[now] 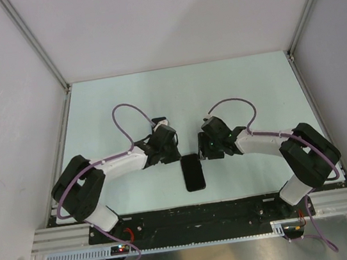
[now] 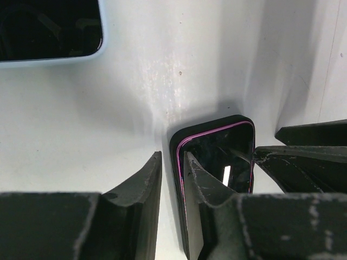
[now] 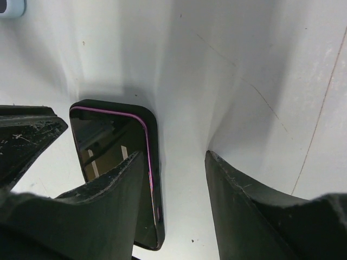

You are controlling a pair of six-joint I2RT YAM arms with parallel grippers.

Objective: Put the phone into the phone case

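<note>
A black phone with a thin purple rim (image 1: 193, 172) lies flat on the table between my two grippers, seated inside a black case whose rim (image 2: 174, 142) shows around it. It also shows in the right wrist view (image 3: 108, 141). My left gripper (image 2: 172, 184) is low over the phone's left edge. Its jaws are a narrow gap apart, one finger (image 2: 203, 179) on the screen and the other (image 2: 143, 189) beside the case. My right gripper (image 3: 176, 184) is about half open. One of its fingers (image 3: 108, 195) is over the screen, the other (image 3: 244, 200) over bare table.
A dark glossy slab with a pale blue rim (image 2: 49, 32) lies further off on the table; its corner shows in the right wrist view (image 3: 11, 6). Both arms (image 1: 120, 163) reach inward from the near edge. White walls and metal rails (image 1: 64, 132) enclose the table.
</note>
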